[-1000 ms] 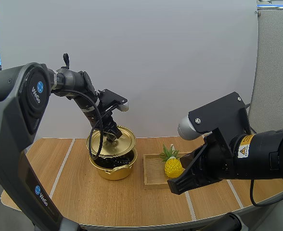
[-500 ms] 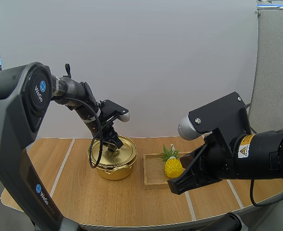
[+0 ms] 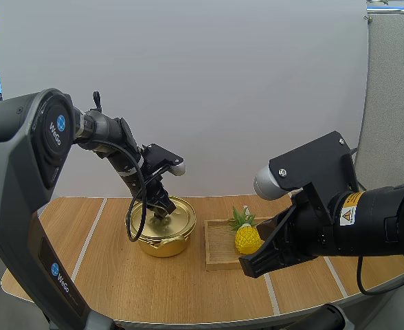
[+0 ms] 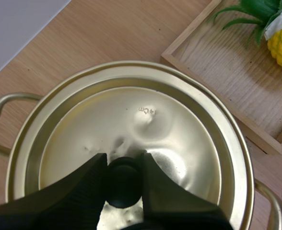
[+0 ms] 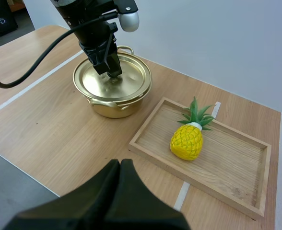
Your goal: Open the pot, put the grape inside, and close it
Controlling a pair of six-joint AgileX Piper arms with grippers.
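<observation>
A gold pot (image 3: 159, 242) stands on the table with its lid (image 3: 171, 216) lying flat on the rim. My left gripper (image 3: 162, 210) reaches down onto the lid's centre. In the left wrist view its fingertips (image 4: 95, 170) pinch the lid's black knob (image 4: 124, 184), and the lid (image 4: 150, 120) sits level inside the pot's rim. My right gripper (image 5: 121, 165) is shut on nothing, its fingers together as one dark wedge. It hovers over the table's front edge (image 3: 247, 267), well apart from the pot (image 5: 113, 103).
A wooden tray (image 3: 216, 253) lies right of the pot and holds a yellow toy pineapple (image 3: 247, 238). In the right wrist view the pineapple (image 5: 186, 141) rests near the middle of the tray (image 5: 237, 196). Bare tabletop lies in front of the pot.
A second ago my left gripper held the lid tilted above the open pot, with dark grapes showing inside. The lid has since come down flat onto the rim.
</observation>
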